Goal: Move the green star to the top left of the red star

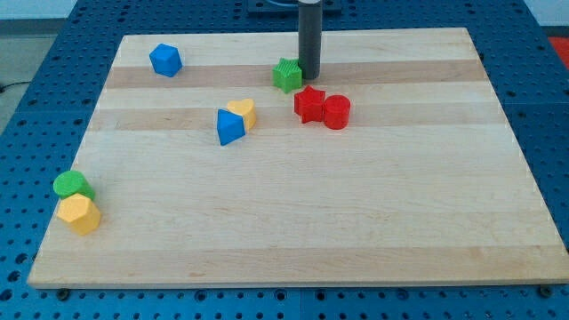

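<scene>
Upper centre of the frame: my tip (308,76) touches the right side of the green star (287,75), which sits on the counter (356,222) just up and left of the red star (308,104). No jaws here: the rod holds nothing.

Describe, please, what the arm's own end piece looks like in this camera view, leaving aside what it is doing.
Only the rod shows: a straight, smooth, dark grey cylinder coming down from the view's top edge, with a soft pale sheen along its length. My tip ends flat and plain. No cables, markings or labels are visible on it. Above it a sliver of paler mount shows at the frame edge, too cropped to describe.
</scene>
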You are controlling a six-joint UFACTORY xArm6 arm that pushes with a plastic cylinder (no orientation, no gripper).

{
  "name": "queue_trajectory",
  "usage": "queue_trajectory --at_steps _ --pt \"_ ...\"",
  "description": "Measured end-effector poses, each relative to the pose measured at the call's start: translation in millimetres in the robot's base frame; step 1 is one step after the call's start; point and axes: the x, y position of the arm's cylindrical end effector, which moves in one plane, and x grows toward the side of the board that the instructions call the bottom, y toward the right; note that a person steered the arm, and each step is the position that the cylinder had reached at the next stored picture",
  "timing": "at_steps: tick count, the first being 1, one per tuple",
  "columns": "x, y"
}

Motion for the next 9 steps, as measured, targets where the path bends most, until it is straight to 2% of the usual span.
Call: queue_trajectory --at_steps 2,3,4,6,9 --pt "13.6 8.8" --pt "40.5 8.8" --pt "40.6 3.6" --pt "41.3 -49.3" --pt "48.0 -63.3"
